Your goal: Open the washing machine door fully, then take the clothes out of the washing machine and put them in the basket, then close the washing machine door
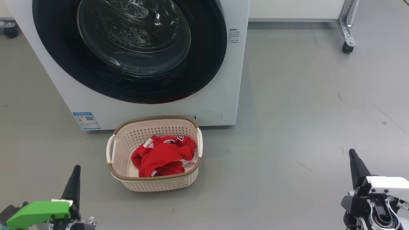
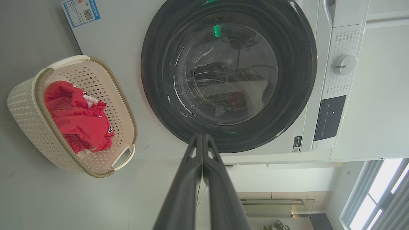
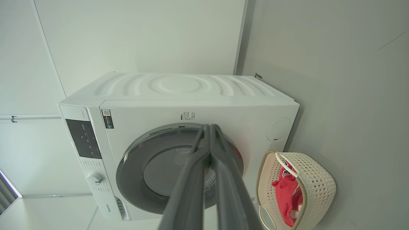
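Note:
The white washing machine stands ahead with its glossy black door closed flat against the front; the steel drum shows through the glass bowl. On the floor before it, the cream basket holds the red clothes. My left gripper rests low at the left, shut and empty, well short of the basket. Over at the lower right, my right gripper is also shut and empty. In the left wrist view the left gripper points at the door; in the right wrist view the right gripper lies over the door.
Grey floor surrounds the machine. A caster wheel of a metal frame stands at the far right, and another wheel at the far left. A blue sticker marks the washer's lower left corner. The control panel with its knob sits beside the door.

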Tool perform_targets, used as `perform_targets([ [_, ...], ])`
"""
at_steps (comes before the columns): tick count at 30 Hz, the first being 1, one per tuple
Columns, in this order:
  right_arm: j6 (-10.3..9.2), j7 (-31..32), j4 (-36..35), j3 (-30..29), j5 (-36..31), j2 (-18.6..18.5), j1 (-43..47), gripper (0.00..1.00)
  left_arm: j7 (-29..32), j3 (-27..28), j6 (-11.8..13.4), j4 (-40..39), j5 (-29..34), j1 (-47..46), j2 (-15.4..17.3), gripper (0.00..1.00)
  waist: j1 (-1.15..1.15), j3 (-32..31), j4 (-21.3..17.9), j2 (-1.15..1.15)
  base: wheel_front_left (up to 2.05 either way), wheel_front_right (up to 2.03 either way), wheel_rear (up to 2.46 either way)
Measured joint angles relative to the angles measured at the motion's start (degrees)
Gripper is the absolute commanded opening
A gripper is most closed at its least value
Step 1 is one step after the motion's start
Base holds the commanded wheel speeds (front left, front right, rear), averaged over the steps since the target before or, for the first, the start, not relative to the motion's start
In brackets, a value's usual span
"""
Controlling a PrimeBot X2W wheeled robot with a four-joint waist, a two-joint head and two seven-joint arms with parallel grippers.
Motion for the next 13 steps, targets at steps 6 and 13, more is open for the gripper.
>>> perform_targets([
  [6,0.00,0.0,0.0,0.0,0.0,0.0,0.0,0.00,0.0,0.0,0.0,0.0,0.0,0.0,0.0,0.00,0.00,0.0,0.0,0.00,0.00,0.00,0.00],
  [13,0.00,0.0,0.0,-0.1,0.0,0.0,0.0,0.00,0.0,0.0,0.0,0.0,0.0,0.0,0.0,0.00,0.00,0.0,0.0,0.00,0.00,0.00,0.00],
])
